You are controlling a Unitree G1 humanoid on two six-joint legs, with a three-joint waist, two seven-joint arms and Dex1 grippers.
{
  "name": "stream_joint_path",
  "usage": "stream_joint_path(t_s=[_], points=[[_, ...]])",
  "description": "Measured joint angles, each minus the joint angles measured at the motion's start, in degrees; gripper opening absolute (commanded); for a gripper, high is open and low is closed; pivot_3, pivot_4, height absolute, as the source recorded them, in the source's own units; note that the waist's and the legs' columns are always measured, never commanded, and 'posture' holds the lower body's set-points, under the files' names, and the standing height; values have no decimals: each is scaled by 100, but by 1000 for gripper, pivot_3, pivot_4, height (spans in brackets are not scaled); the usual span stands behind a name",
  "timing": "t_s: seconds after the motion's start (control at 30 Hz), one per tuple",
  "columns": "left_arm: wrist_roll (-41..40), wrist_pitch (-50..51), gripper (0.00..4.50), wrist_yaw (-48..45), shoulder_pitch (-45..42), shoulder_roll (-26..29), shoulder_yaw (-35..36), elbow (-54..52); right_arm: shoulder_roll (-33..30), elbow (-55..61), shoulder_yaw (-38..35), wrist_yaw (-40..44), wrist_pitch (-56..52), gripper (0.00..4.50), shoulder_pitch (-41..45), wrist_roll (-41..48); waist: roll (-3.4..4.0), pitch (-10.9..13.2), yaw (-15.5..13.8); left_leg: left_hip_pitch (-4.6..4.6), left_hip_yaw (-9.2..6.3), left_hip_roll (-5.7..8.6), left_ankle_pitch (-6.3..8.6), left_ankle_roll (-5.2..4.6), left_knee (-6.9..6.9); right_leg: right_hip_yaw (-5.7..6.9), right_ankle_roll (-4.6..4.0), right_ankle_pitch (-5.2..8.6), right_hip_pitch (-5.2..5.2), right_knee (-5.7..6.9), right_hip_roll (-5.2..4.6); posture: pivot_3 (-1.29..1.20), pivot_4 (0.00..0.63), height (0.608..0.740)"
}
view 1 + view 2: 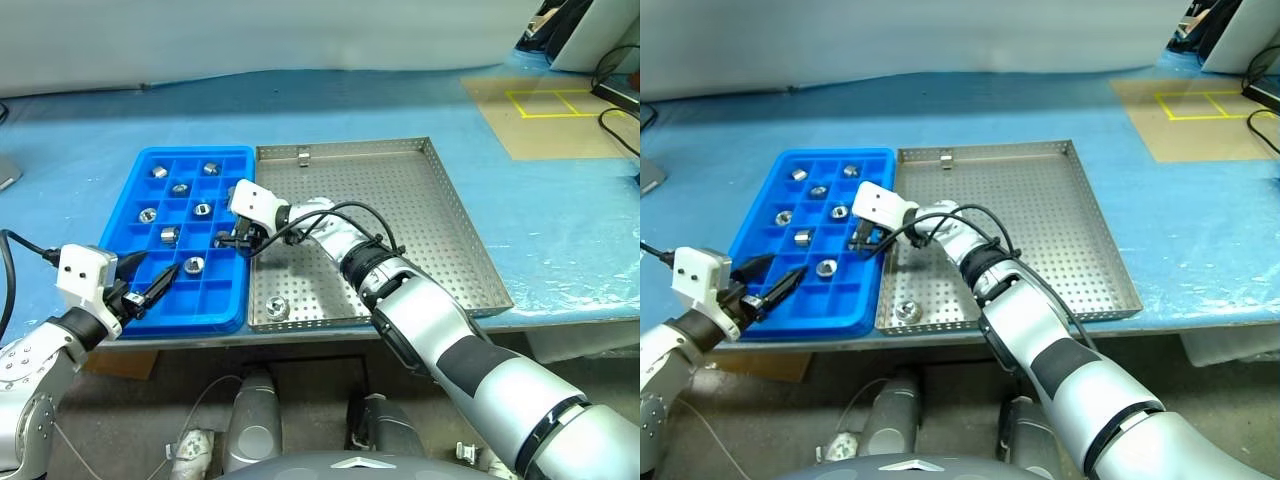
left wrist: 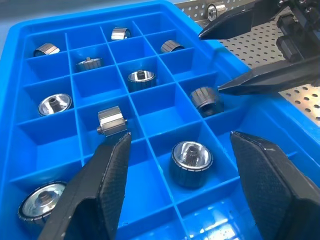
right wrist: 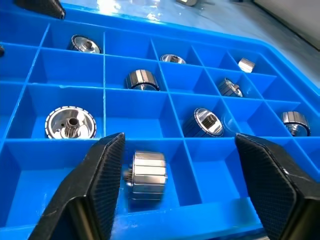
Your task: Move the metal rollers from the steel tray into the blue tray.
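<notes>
Nearest to me is my left gripper (image 1: 150, 283), hovering over the near left corner of the blue tray (image 1: 225, 318) with its two black fingers spread and nothing between them. Just past it, my right gripper (image 1: 235, 240) reaches in from the right across the seam between the two trays, its fingers spread wide as well over a compartment on the blue tray's right side. In the right wrist view I see a ribbed roller (image 3: 145, 175) lying on its side in the compartment between those fingers, not pinched. The blue tray sits on the left, touching the steel tray (image 1: 455, 215) on the right, both on the blue-covered table (image 1: 560, 230). Several metal rollers (image 1: 194, 265) already lie in separate compartments, some upright, some on their sides. I see two last rollers (image 1: 277, 307) on the steel tray's perforated floor, one near its near left corner and one by its back wall, well apart from both grippers.
</notes>
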State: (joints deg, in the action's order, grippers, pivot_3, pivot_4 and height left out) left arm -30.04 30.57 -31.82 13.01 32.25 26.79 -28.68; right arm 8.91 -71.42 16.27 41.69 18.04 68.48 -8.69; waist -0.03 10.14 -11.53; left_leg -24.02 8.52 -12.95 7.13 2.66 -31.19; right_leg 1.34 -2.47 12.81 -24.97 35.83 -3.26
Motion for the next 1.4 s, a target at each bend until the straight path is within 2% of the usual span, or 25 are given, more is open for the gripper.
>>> stream_joint_path(t_s=[0.07, 0.17, 0.3, 0.37, 0.5, 0.67, 0.93, 1.4], points=[[-3, 10, 3347, -26, -85, 18, -74, 45, -56, 177, -141, 276, -30, 3682, -7, 128, 0, 0, 2, -2, 0, 0, 0, 0, -3, 1, 0, 0, 0, 2, 0, 326, 150, 740], [-18, 53, 3347, -134, -311, 68, -332, 108, -439, 1200, -296, 1219, -289, 3682, -212, 533, -2, -1, -24, -2, -1, 2, 0, -1, -14, 4, 3, -2, 17, -1, -2, 265, 150, 740], [6, 69, 3347, -374, -725, 231, -784, 325, -1651, 3293, -210, 2569, -1107, 3682, -1255, 902, -9, -6, -44, 14, -3, 8, 1, -5, -32, 6, 24, -9, 63, -16, -5, 203, 150, 740], [127, 77, 3347, -523, -884, 403, -1079, 490, -2170, 4086, -47, 3084, -1638, 3682, -1852, 963, -9, -6, 26, 27, -1, 4, 3, -8, -45, 2, 26, -11, 67, -11, -2, 171, 150, 740], [245, 61, 3347, -809, -1252, 491, -1601, 712, -2647, 5089, 288, 3688, -2597, 3682, -2365, 1120, -7, -5, 309, 54, 3, -2, -4, 3, -32, -7, 14, -16, 65, 2, 10, 149, 150, 740], [272, 54, 3347, -991, -1407, 637, -1681, 816, -2498, 5307, 493, 3727, -3057, 3682, -2418, 1152, -8, -7, 468, 77, 6, -7, -11, 14, -9, -13, -4, -19, 67, 3, 21, 168, 150, 740], [303, 135, 3347, -1005, -1011, 808, -1490, 707, -2018, 4740, 842, 3337, -2962, 3682, -2618, 1040, -8, -7, 414, 69, 7, -1, -7, 7, -10, -5, -4, -18, 74, -13, 9, 227, 150, 740], [124, 405, 3347, -663, -378, 801, -1075, 95, -1854, 4372, 1086, 3289, -2532, 3682, -2746, 863, -8, -7, 278, 75, 6, -1, -6, 6, -4, -5, -4, -17, 78, -15, 7, 303, 150, 740]])
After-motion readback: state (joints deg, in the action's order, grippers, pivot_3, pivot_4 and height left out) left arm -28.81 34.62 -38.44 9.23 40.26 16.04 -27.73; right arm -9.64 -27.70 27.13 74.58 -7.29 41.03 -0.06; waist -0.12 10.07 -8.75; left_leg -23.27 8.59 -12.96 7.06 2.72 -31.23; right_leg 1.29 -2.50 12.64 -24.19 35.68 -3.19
